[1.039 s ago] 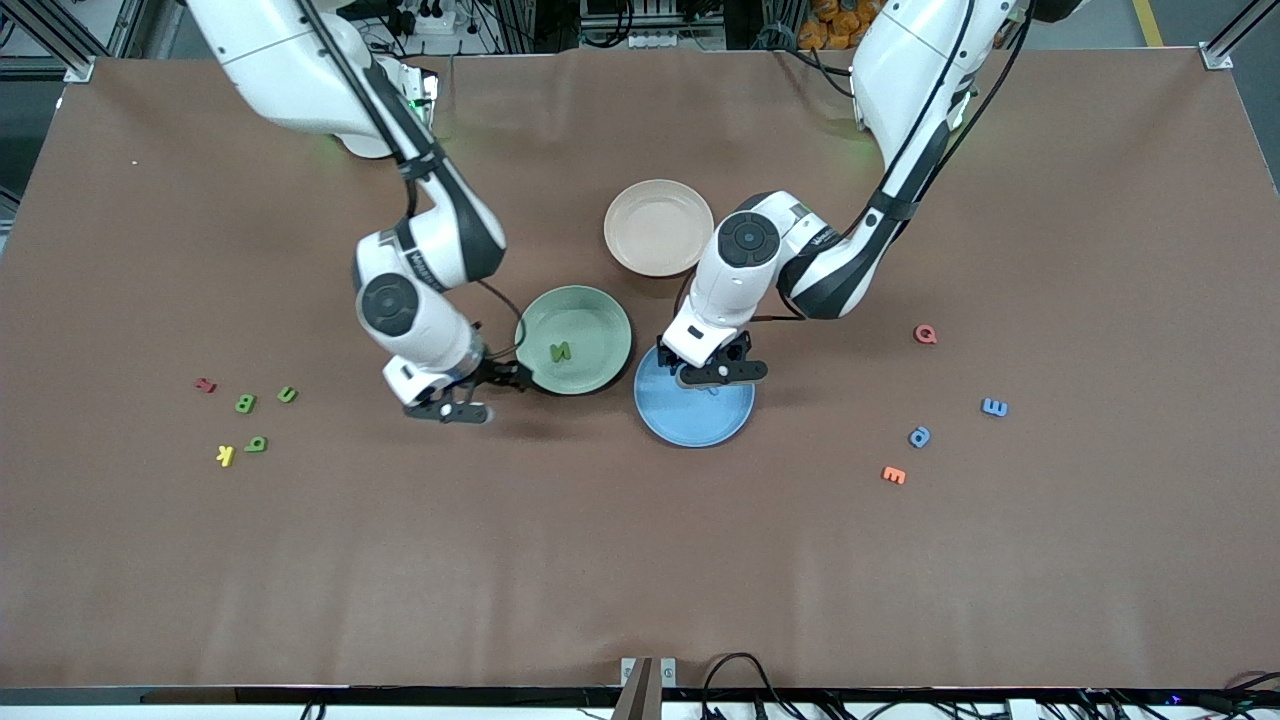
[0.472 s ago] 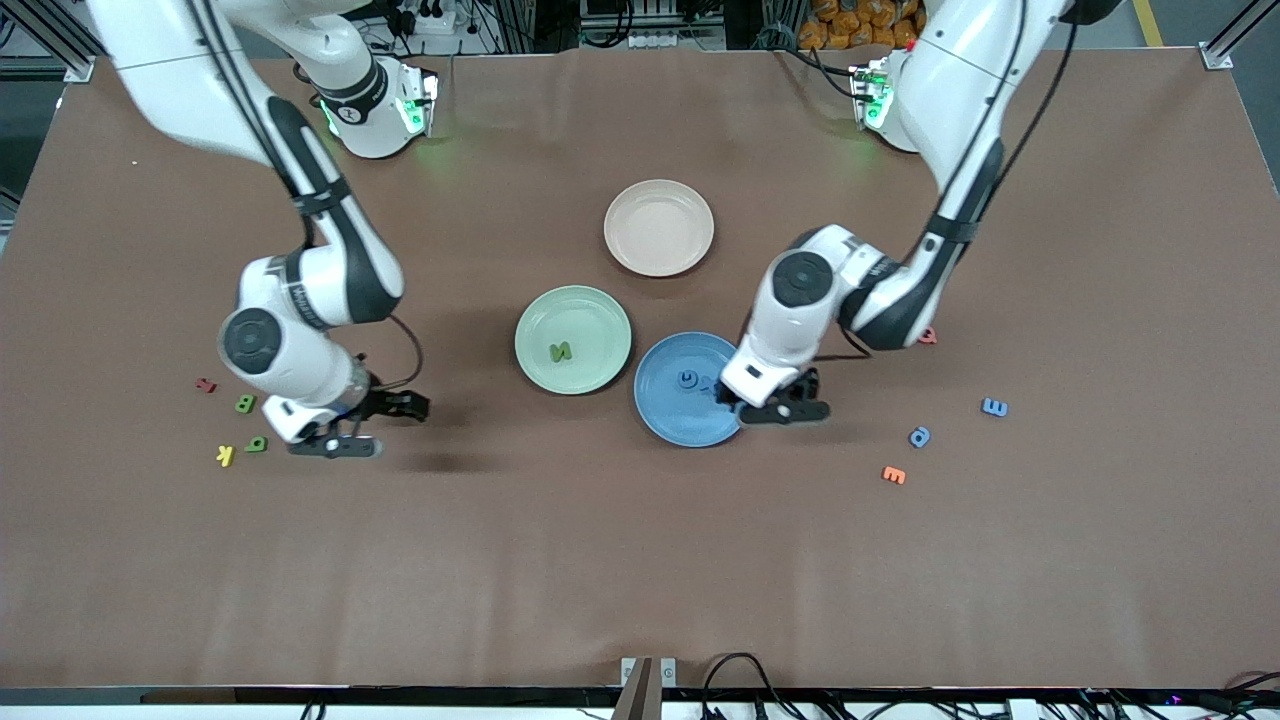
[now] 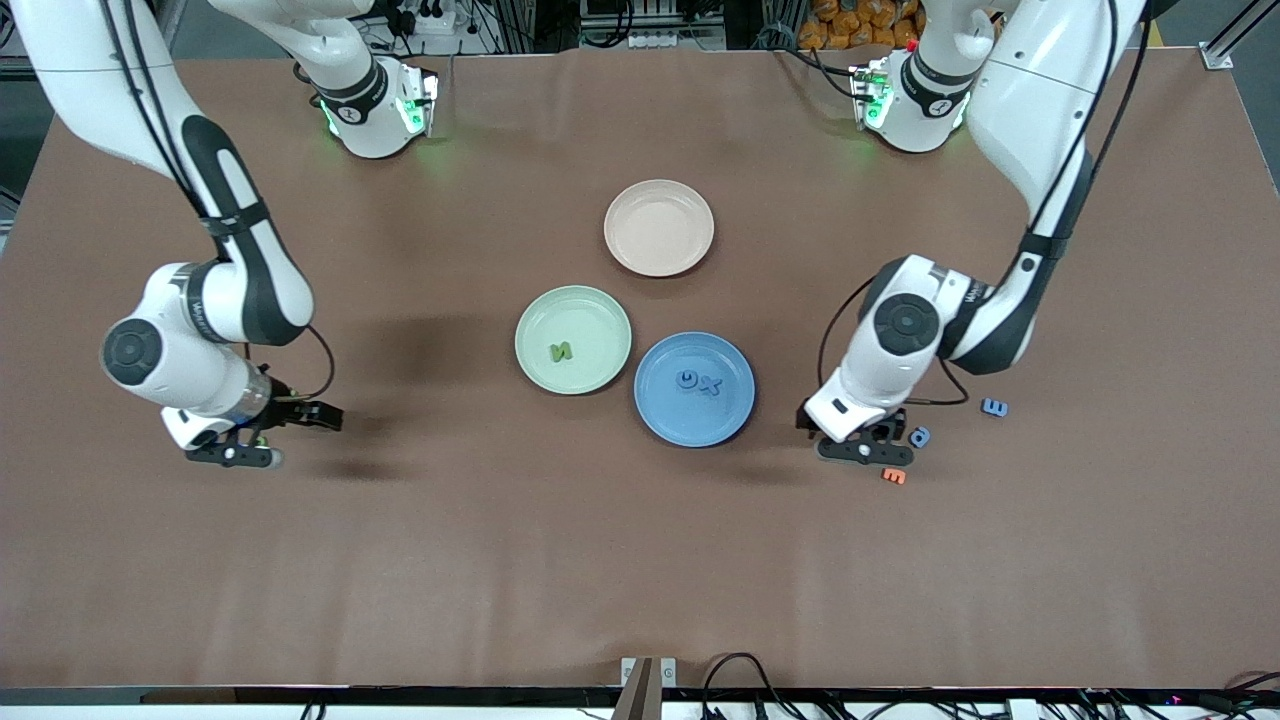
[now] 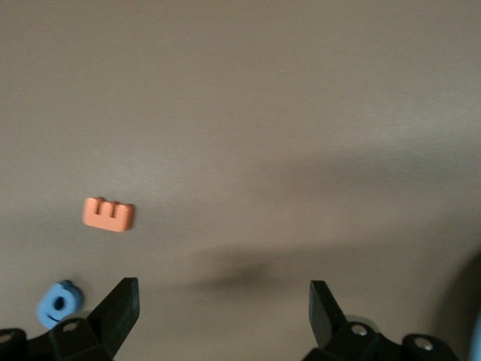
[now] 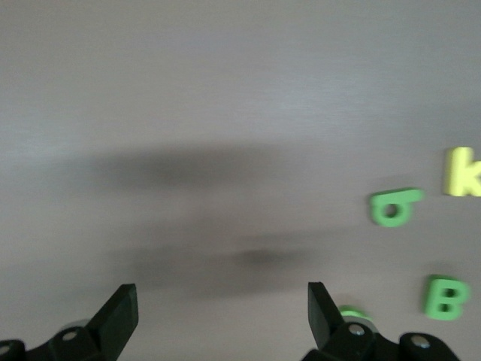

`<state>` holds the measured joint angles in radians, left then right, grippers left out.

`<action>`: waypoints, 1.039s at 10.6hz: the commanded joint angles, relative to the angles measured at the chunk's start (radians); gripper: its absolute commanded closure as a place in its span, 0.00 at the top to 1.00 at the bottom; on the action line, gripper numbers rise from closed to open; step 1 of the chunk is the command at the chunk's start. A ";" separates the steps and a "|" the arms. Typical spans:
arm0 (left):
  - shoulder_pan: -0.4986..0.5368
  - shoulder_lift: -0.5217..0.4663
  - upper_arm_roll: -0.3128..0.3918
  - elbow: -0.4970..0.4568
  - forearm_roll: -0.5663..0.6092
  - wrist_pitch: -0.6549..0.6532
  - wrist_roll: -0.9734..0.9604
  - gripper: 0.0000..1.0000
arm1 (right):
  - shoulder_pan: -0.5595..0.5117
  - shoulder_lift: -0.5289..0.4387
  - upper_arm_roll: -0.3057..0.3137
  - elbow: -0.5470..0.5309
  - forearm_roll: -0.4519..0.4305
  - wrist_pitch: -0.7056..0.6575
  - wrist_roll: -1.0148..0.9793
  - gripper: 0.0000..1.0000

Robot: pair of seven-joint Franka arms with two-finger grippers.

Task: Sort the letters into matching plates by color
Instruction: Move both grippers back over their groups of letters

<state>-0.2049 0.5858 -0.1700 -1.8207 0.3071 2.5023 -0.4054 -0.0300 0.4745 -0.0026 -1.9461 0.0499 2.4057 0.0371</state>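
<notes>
Two letters (image 4: 57, 304) lie just beside left hand (image 4: 218, 304).

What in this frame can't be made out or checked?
- Front view: the right arm hides the loose green letters.
- Right wrist view: one green letter is mostly hidden by the gripper's finger.
- Left wrist view: the blue plate is partly cut off.

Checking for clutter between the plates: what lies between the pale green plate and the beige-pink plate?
Nothing. In the front view only bare brown table separates the pale green plate from the beige-pink plate.
</notes>
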 commanded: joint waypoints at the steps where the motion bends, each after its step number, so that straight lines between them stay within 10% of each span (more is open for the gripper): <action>1: 0.053 -0.020 -0.017 -0.019 0.023 -0.016 0.167 1.00 | -0.082 -0.001 -0.002 -0.016 -0.028 0.004 -0.051 1.00; 11: 0.213 -0.008 -0.074 -0.006 -0.065 -0.026 0.669 1.00 | -0.145 0.038 0.001 -0.161 -0.044 0.196 -0.049 1.00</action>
<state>0.0110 0.5859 -0.2305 -1.8259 0.2680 2.4874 0.1905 -0.1539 0.5222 -0.0158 -2.0708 0.0189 2.5707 -0.0102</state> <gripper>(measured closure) 0.000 0.000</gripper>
